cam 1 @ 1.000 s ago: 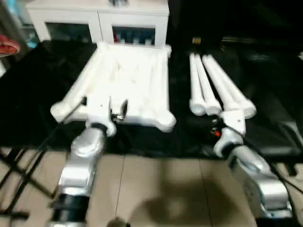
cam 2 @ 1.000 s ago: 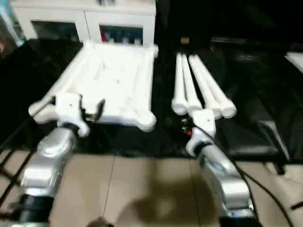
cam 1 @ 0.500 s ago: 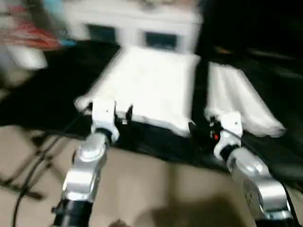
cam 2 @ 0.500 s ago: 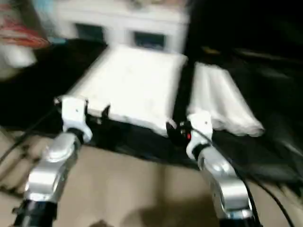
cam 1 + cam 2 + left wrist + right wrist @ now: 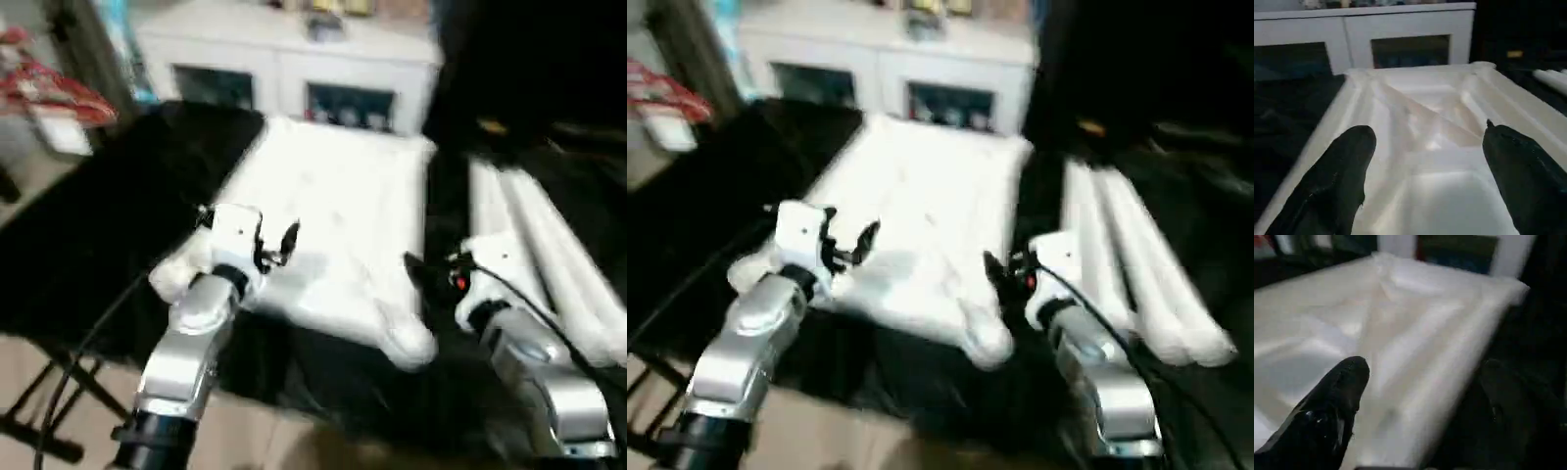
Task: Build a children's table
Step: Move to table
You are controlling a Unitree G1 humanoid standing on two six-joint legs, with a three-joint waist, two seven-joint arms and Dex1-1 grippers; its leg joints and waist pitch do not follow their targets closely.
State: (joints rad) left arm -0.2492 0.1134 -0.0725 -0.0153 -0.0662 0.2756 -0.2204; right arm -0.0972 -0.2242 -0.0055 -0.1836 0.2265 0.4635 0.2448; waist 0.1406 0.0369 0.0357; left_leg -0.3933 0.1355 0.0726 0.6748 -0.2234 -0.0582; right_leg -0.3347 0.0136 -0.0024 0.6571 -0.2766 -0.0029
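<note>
The white table top (image 5: 333, 206) lies upside down on a black cloth, its ribbed underside (image 5: 1420, 112) facing up. Several white tapered legs (image 5: 549, 264) lie side by side to its right. My left gripper (image 5: 1425, 132) hovers open over the top's near left part, with nothing between its black fingers (image 5: 1347, 166). My right gripper (image 5: 1422, 367) is open at the top's near right edge, close to the rounded corner socket (image 5: 411, 343). One of its fingers (image 5: 1337, 396) is over the white plastic and the other hangs over the dark cloth beside the edge.
A white cabinet with glass doors (image 5: 284, 59) stands behind the table top. The black cloth (image 5: 88, 215) spreads wide to the left. A red object (image 5: 49, 93) sits at the far left. Beige floor and a black stand (image 5: 39, 411) show at the lower left.
The camera has shifted and come closer. Both grippers have reached forward, from in front of the top's near edge to over its near left part and beside its near right corner.
</note>
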